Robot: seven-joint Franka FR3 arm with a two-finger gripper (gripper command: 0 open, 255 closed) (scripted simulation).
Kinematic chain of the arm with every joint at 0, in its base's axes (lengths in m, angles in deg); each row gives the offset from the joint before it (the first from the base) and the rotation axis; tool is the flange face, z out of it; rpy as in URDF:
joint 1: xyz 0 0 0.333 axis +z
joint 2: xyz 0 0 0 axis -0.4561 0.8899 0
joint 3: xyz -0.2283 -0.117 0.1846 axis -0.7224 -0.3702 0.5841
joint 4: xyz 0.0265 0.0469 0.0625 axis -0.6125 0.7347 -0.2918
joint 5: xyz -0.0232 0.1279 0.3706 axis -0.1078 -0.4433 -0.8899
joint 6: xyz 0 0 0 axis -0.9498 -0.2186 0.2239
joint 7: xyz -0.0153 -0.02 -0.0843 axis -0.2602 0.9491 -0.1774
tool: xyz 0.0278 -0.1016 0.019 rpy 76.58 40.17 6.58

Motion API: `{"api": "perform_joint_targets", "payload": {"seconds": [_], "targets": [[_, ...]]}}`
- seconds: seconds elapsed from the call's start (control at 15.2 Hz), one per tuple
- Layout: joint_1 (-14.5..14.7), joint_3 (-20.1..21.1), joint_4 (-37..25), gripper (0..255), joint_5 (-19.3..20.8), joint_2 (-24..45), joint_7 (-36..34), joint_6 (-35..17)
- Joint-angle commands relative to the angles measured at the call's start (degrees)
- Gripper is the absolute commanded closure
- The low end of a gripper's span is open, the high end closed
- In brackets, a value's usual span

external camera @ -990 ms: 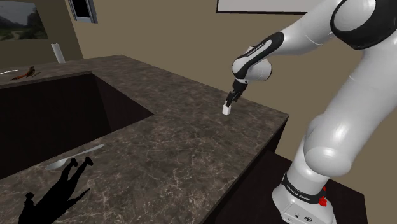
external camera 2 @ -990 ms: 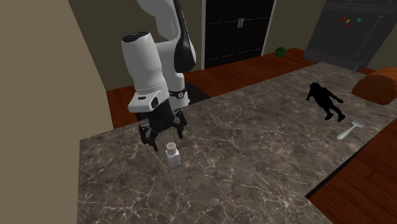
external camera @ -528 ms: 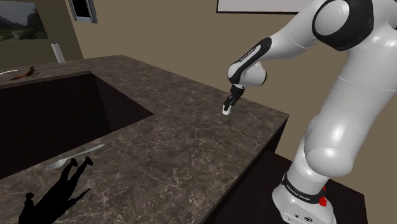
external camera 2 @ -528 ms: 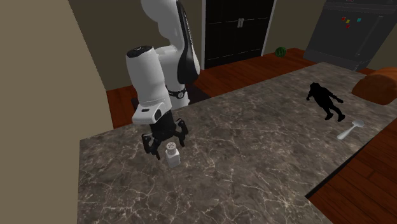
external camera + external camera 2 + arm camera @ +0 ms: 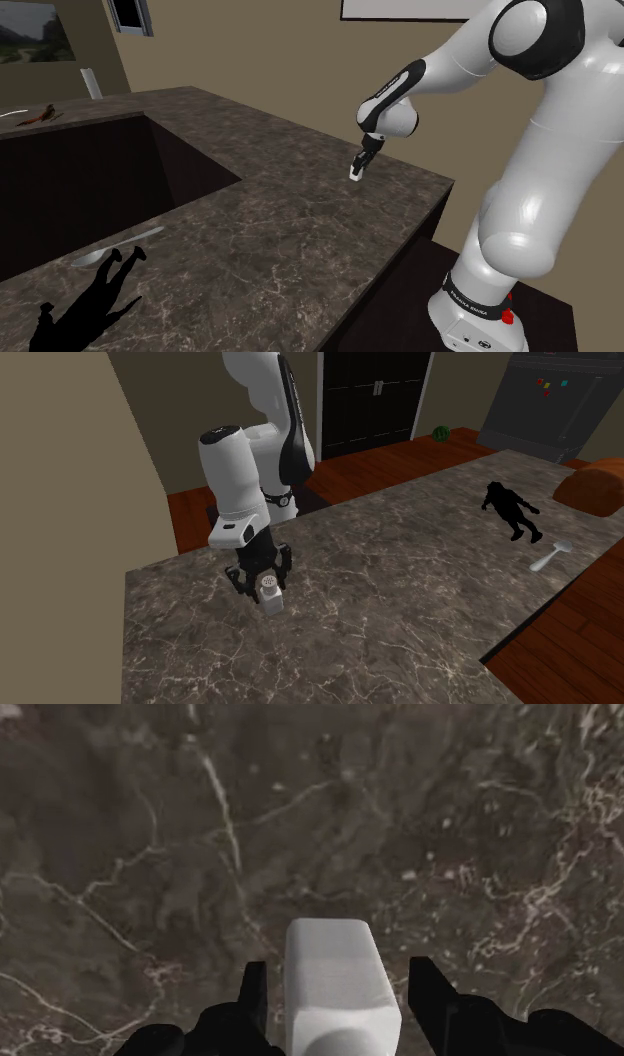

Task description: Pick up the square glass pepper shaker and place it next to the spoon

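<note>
Pincer (image 5: 338,964) spread astride white shaker (image 5: 340,999); wrist view shows gaps; spoon (image 5: 551,557) well apart.

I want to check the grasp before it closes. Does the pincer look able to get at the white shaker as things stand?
Probably yes: the shaker stands upright on the marbled counter inside the open pincer, with nothing else near it.

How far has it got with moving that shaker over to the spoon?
Early on. Done: the gripper is in place around the white shaker, which stands on the counter. In hand: the grasp; the fingers flank it with small gaps, so nothing is held. Left: closing, lifting, carrying it across to the spoon.
</note>
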Motion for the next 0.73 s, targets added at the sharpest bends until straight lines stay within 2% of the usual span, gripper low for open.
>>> {"api": "perform_joint_targets", "payload": {"seconds": [0.0,0.53,0.66], "targets": [[0.00,0.00,0.00,255,0.00,0.00,0.00,0.00],[0.00,0.00,0.00,255,0.00,0.00,0.00,0.00],[-0.22,0.02,-0.31,255,2.25,-1.50,-1.80,1.36]]}}
